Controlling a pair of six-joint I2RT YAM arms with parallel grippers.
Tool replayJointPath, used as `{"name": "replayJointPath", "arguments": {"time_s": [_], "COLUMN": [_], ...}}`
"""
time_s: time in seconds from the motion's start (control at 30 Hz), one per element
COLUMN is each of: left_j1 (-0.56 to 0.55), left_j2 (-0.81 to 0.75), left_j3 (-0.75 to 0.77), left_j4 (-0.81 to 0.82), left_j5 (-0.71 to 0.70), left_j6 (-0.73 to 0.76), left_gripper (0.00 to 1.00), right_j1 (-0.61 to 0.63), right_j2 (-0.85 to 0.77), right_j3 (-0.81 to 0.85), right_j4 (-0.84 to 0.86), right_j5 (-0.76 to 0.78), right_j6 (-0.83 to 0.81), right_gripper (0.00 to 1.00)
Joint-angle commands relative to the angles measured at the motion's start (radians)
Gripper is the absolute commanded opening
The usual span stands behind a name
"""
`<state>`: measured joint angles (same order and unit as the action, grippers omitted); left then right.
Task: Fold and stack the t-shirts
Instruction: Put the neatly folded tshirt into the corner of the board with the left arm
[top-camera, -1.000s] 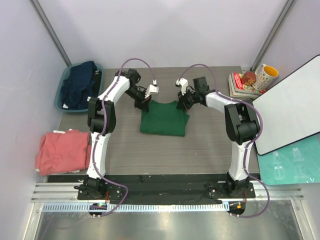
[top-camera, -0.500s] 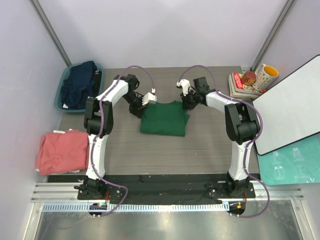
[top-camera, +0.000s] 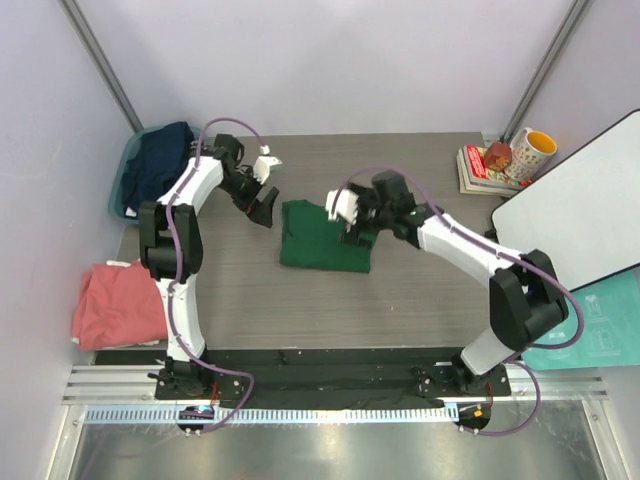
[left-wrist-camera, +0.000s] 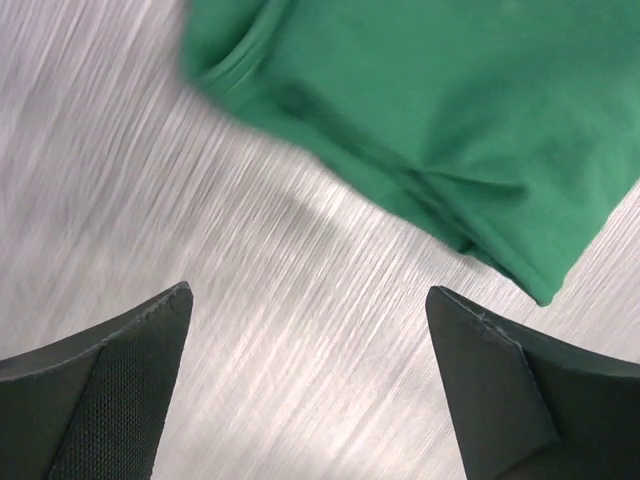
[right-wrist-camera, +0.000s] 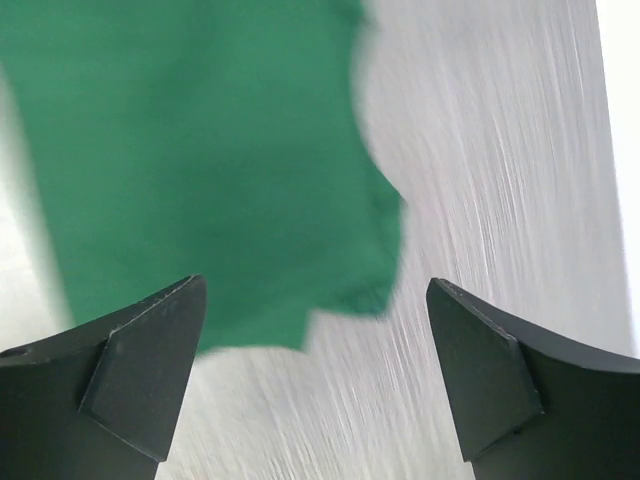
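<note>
Fold released: the left gripper (left-wrist-camera: 308, 292) and right gripper (right-wrist-camera: 316, 283), shut at the far edge of the dark green t-shirt (top-camera: 318, 243) a second ago, now gape wide and empty. The folded shirt lies flat just ahead of their fingers, apparently ready for stacking.

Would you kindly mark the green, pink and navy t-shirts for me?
green t-shirt (top-camera: 312, 245), top view, middle of the folded cloth
pink t-shirt (top-camera: 120, 305), top view, middle of the cloth
navy t-shirt (top-camera: 150, 180), top view, middle of the bunched heap
</note>
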<state>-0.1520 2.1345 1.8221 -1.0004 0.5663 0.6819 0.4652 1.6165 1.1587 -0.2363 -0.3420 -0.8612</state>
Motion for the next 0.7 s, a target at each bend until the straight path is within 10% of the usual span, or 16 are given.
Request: {"name": "replayJointPath", "arguments": {"time_s": [0.0,0.67], "left_j1": [0.052,0.091], "left_j2": [-0.051,-0.111], "left_j3": [-0.044,-0.079], "left_j4": [0.104,0.198], "left_j5": [0.066,0.026], "left_j6": [-0.261,-0.424], "left_gripper": [1.0,1.0], "right_j1": [0.145,0.483], "right_j2": [-0.064,0.35], "right_j3": [-0.106,0.016], "right_j4": [0.032,0.483], "right_j5": [0.034,0.235], "right_j6": [-0.2,-0.124], "right_gripper": [0.98,0.95]}}
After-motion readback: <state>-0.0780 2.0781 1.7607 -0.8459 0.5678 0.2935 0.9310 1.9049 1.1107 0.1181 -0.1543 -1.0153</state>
